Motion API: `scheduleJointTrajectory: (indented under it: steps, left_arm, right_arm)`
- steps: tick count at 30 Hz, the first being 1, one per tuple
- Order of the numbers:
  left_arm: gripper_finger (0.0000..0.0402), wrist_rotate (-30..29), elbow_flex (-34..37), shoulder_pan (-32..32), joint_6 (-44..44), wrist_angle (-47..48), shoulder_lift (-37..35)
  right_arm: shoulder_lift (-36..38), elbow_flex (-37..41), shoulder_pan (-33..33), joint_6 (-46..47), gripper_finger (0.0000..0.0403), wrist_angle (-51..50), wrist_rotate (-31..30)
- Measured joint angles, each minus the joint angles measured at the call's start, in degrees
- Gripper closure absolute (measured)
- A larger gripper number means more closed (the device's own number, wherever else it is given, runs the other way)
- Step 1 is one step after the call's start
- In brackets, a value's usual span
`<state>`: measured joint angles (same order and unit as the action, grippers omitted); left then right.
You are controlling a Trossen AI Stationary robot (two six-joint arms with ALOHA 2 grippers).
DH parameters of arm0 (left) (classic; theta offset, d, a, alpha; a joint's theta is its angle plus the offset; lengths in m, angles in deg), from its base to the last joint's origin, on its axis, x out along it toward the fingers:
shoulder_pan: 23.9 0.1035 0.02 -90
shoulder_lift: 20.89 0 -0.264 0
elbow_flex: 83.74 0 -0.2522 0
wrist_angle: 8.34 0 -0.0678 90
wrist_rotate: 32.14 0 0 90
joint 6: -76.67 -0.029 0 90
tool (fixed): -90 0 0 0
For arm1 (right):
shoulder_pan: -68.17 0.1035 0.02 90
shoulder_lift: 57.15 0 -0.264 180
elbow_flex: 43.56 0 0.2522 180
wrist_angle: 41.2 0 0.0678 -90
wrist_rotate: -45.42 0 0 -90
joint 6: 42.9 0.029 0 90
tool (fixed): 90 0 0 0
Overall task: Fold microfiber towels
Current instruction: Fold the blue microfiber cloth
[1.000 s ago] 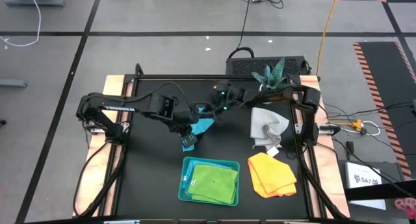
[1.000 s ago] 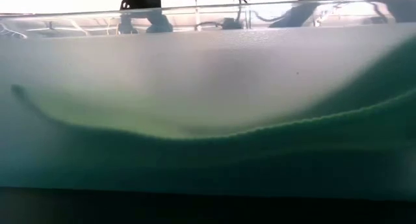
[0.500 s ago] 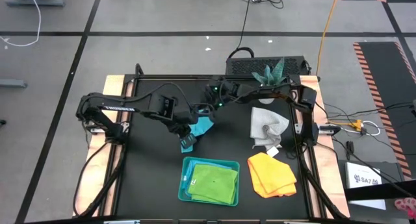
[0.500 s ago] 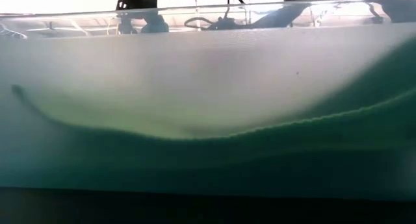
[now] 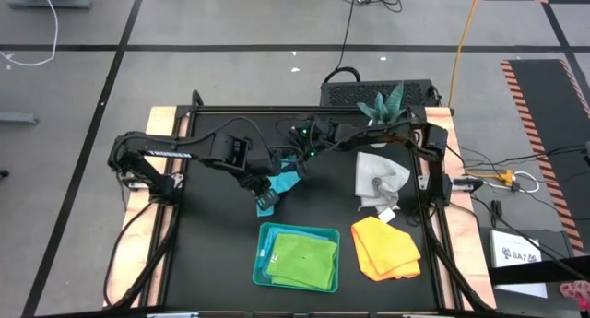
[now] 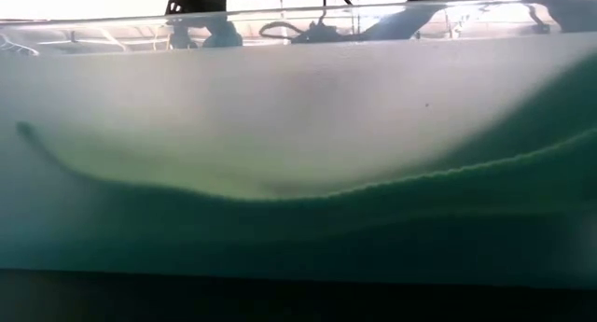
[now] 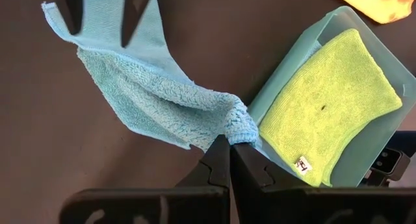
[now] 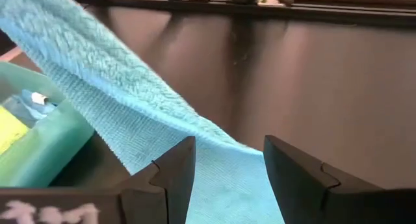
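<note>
A turquoise microfiber towel [image 5: 288, 178] slopes over the black table's middle. My left gripper [image 7: 229, 154] is shut on one corner of it, above the table. My right gripper [image 8: 227, 164] reaches in from the right and is open. Its fingers [image 7: 71, 10] stand on either side of the towel's far end [image 7: 104, 19]. A lime green towel [image 5: 302, 260] lies folded in the teal tray [image 5: 265, 253]. The grey-white towel [image 5: 378, 178] and the yellow-orange towel [image 5: 385, 247] lie on the table at right. A spiky-leaved plant [image 5: 383, 104] sits at the far edge. My left gripper pinches a bunched corner of the turquoise towel [image 7: 238, 128] between its two shut fingers, coming from above and slanting down. The corner is lifted clear, and the towel runs slack from it down toward its far end. My right gripper: whether its open fingers touch the towel I cannot tell.
The tray stands close to the near side of the held towel. The table's frame [image 5: 277, 111] runs along the far edge. In the low view a blurred green-white surface [image 6: 298, 173] right in front of the camera hides the table.
My right gripper has moved a little toward the table's left edge, along the turquoise towel's far end. The left gripper and the corner it holds have stayed in place.
</note>
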<state>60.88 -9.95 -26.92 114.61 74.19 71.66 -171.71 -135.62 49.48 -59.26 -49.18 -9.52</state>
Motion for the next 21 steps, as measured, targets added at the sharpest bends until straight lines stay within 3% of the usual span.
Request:
scheduleJointTrajectory:
  steps: [21]
  left_arm:
    - [0.0399,-0.1,0.0,0.0,1.2,-1.9,0.0]
  right_arm:
    - [-3.5,0.0,0.7,-1.0,0.0229,5.5,-0.7]
